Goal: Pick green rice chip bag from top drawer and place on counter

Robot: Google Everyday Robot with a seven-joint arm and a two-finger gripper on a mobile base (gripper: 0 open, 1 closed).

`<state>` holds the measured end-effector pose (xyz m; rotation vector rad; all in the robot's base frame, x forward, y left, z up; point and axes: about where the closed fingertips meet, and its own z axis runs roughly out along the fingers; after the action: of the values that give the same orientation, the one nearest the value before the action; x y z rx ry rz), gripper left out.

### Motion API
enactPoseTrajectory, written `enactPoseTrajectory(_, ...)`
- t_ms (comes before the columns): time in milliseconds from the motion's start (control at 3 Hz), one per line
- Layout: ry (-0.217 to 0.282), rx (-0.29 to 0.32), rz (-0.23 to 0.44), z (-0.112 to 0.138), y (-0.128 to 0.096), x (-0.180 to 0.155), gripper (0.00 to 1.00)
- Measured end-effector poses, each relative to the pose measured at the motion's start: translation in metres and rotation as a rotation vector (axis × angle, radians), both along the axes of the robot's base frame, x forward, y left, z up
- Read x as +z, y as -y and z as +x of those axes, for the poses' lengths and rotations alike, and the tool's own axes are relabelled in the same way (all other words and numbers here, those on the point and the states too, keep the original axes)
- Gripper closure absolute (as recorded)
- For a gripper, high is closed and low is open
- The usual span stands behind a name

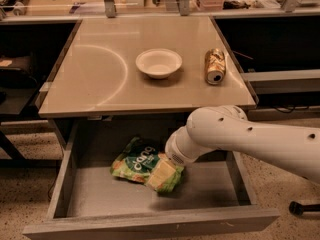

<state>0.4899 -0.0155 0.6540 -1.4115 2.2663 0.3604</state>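
The green rice chip bag (133,165) lies on the flat grey bottom of the open top drawer (150,225), left of the middle. My gripper (161,173) reaches down from the white arm on the right and rests on the bag's right end, covering that part of it. The counter (95,79) is the beige tabletop directly above and behind the drawer.
A white bowl (159,63) stands mid-counter and a gold drink can (215,66) lies on its side near the counter's right edge. The white arm (240,136) crosses the drawer's right half. Dark shelving flanks the counter on both sides.
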Motion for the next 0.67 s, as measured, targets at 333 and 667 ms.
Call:
enactPoseTrajectory(333,-0.031,-0.039,0.002,0.0054,0.0017,-0.0222,0.00)
enactPoseTrajectory(667,-0.031,-0.038,0.002,0.0052,0.0013,-0.0227,0.00)
